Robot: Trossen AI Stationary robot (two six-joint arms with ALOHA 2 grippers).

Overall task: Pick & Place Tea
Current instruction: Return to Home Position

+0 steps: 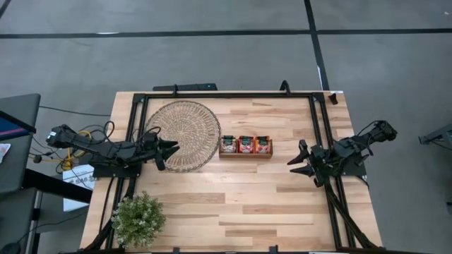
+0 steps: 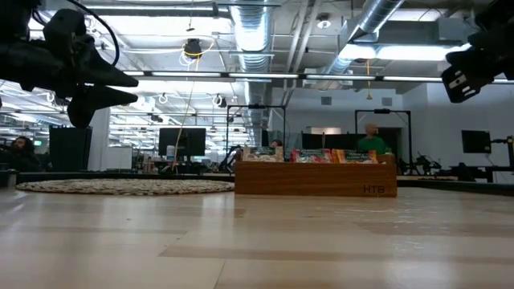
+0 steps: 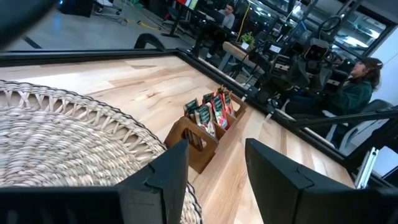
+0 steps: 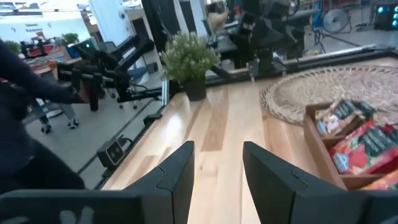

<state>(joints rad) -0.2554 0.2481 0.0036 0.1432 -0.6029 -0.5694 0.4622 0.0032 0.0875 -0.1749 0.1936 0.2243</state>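
1. A grey floor crossed by dark lines surrounds a pale wooden desk [image 1: 233,197]; beyond its far edge lies an open office with monitors and ceiling pipes.
2. A round woven mat [image 1: 185,134] lies on the left half of the desk, and a small potted plant [image 1: 138,219] stands at the near left corner.
3. A brown wooden tray [image 1: 245,155] sits near the middle of the desk, just beside the mat's right edge.
4. The tea [image 1: 246,144] stands upright in the tray, with sachets in all three compartments; most show red-orange faces. No sachet lies on the mat or on the bare desk.
5. The left end effector [image 1: 169,156] hovers over the mat's left edge, raised off the desk. Its fingers are spread apart and hold nothing.
6. The right end effector [image 1: 295,158] hangs above the desk's right side, well apart from the tray and pointing toward it. Its fingers are likewise spread and empty.
7. In the left wrist view a person [image 3: 360,81] in a dark top sits beyond the desk.
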